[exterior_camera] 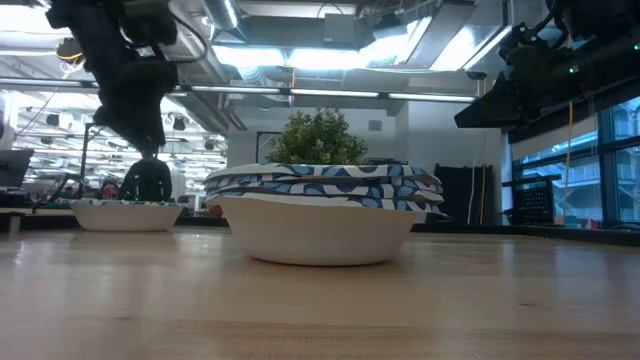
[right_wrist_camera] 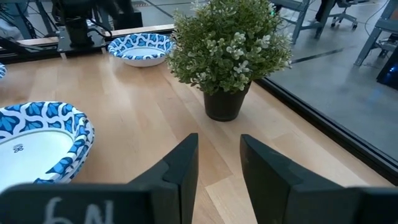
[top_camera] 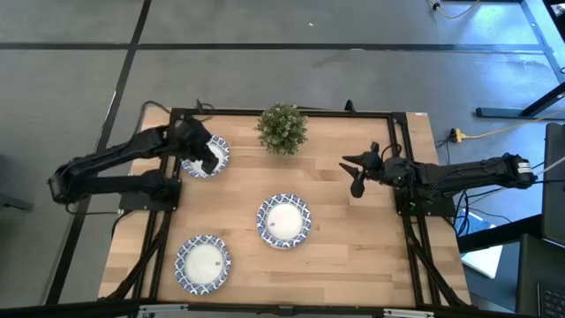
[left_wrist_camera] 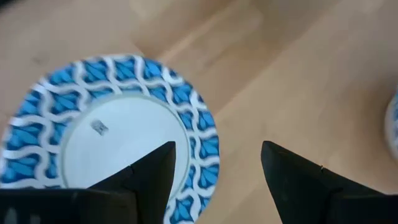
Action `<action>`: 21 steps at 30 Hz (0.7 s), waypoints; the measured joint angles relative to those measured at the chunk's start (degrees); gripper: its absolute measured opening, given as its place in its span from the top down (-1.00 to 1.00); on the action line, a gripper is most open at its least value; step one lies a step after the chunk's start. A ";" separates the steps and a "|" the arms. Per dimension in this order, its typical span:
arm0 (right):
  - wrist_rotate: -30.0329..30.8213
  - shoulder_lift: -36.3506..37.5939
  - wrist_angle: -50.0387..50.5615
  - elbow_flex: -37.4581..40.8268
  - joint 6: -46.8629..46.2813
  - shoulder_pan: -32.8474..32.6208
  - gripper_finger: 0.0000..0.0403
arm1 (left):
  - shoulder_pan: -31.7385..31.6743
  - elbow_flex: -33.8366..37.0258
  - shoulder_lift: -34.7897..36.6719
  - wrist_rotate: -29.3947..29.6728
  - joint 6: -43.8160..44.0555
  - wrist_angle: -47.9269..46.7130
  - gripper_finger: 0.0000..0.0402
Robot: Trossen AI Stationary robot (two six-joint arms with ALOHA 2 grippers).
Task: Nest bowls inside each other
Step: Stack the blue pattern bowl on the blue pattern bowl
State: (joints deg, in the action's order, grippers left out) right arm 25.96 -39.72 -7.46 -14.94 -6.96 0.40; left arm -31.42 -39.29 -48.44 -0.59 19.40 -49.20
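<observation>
Blue-and-white rimmed bowls sit in three places: one at the far left (top_camera: 205, 156), a nested stack in the middle (top_camera: 283, 221) (exterior_camera: 325, 215), and one at the near left (top_camera: 203, 263). My left gripper (top_camera: 210, 155) (left_wrist_camera: 214, 165) is open over the far-left bowl (left_wrist_camera: 106, 130), one finger above its inside and one above the bare table beyond its rim. Whether it touches the bowl does not show. My right gripper (top_camera: 357, 173) (right_wrist_camera: 219, 162) is open and hovers over the table's right side, pointing toward the potted plant (right_wrist_camera: 230, 50).
The green potted plant (top_camera: 282, 128) stands at the far edge, between the far-left bowl and my right gripper. Bare wood lies right of the middle stack and along the near edge. A dark frame (top_camera: 402, 159) borders the tabletop.
</observation>
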 joint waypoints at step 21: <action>-0.04 0.00 -0.04 -0.02 -0.46 0.61 0.41 | 11.03 0.00 -21.08 5.88 4.24 -0.04 -0.15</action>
State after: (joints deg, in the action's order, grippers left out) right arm 25.91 -39.72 -7.51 -14.96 -7.42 1.02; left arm -20.39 -39.29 -69.52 5.29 23.64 -49.25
